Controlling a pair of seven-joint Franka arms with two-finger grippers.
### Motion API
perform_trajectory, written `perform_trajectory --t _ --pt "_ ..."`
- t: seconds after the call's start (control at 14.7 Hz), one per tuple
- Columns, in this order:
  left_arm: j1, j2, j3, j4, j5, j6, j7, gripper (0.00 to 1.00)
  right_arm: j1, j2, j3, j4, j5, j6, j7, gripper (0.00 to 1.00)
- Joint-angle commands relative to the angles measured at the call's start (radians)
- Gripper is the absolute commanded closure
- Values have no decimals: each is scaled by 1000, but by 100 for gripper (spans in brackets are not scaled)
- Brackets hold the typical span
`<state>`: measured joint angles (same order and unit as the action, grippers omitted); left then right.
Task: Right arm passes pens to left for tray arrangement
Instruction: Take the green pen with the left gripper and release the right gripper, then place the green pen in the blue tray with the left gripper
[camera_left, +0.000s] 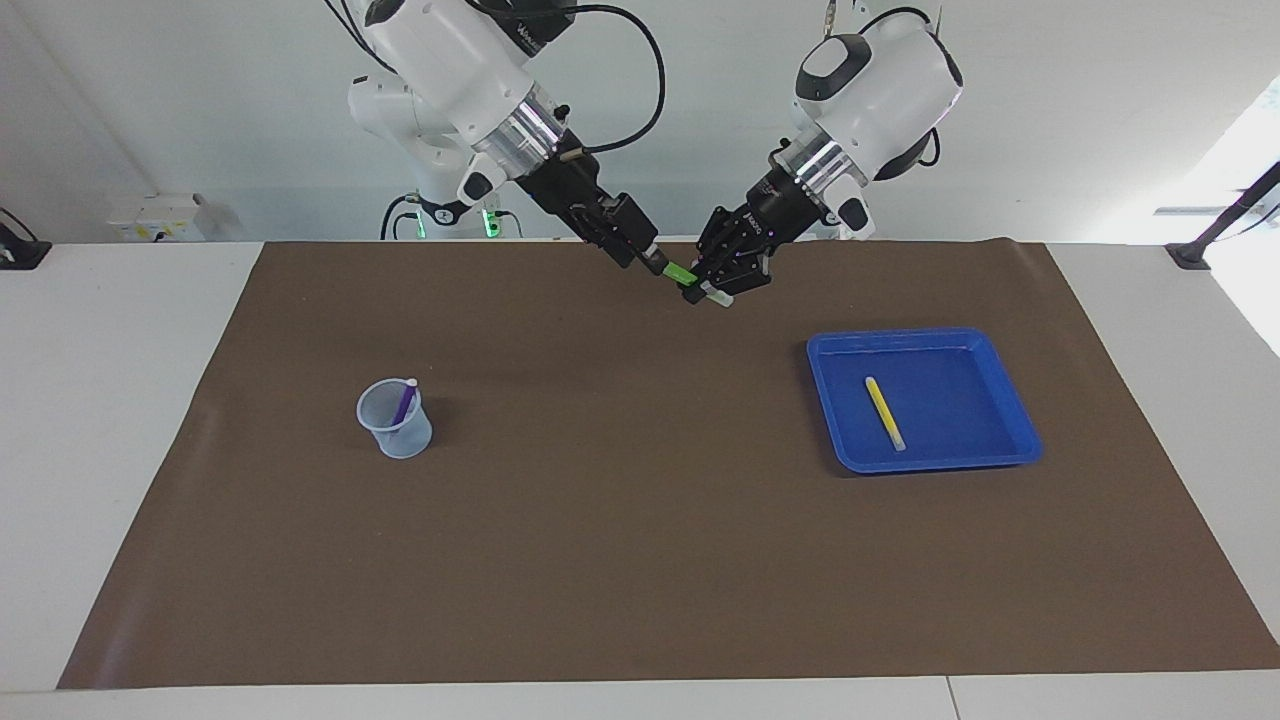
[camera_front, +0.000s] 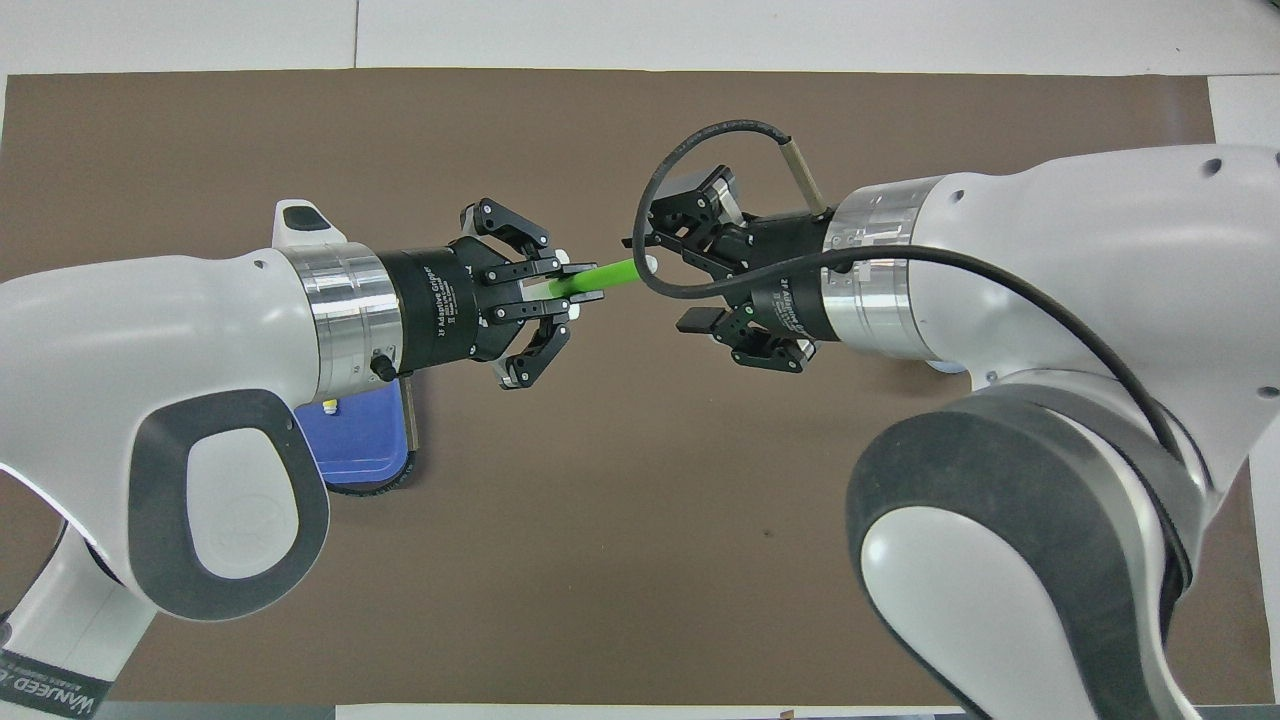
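Above the middle of the brown mat, my left gripper (camera_front: 578, 287) (camera_left: 706, 291) is shut on the green pen (camera_front: 603, 277) (camera_left: 679, 271) near its pale end. My right gripper (camera_front: 668, 284) (camera_left: 650, 262) is open around the pen's other tip, its fingers spread apart. The blue tray (camera_left: 960, 345) lies toward the left arm's end of the table, with the yellow pen (camera_left: 884, 412) flat in it. In the overhead view only a corner of the tray (camera_front: 365, 450) shows under the left arm. The purple pen (camera_left: 404, 402) stands in a translucent cup (camera_left: 398, 432) toward the right arm's end.
A brown mat (camera_left: 620, 520) covers most of the white table. The two arms fill much of the overhead view and hide the cup and most of the tray there.
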<state>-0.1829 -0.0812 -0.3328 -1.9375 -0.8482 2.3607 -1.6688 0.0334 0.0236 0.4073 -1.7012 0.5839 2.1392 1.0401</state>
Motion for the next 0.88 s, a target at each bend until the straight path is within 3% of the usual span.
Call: perform_trajectory --t 0.0,0.2,0.41,0.61,0.82 --pt "37 -26 3 -18 -12 -14 43 100 -9 -7 -39 -34 -57 -19 -90 0" --pt "104 -28 3 -23 -9 -70 159 100 -10 -42 -114 -107 -140 -54 -247 0" --pt "215 -32 5 -21 1 -220 387 100 -10 -77 -191 -208 -318 -67 -469 0" --pt "345 -28 3 -26 101 -391 692 100 -15 -60 -217 -256 -516 -71 -564 0" --pt "431 21 3 -41 208 -446 1010 100 -18 -30 -237 -288 -679 -68 -581 0"
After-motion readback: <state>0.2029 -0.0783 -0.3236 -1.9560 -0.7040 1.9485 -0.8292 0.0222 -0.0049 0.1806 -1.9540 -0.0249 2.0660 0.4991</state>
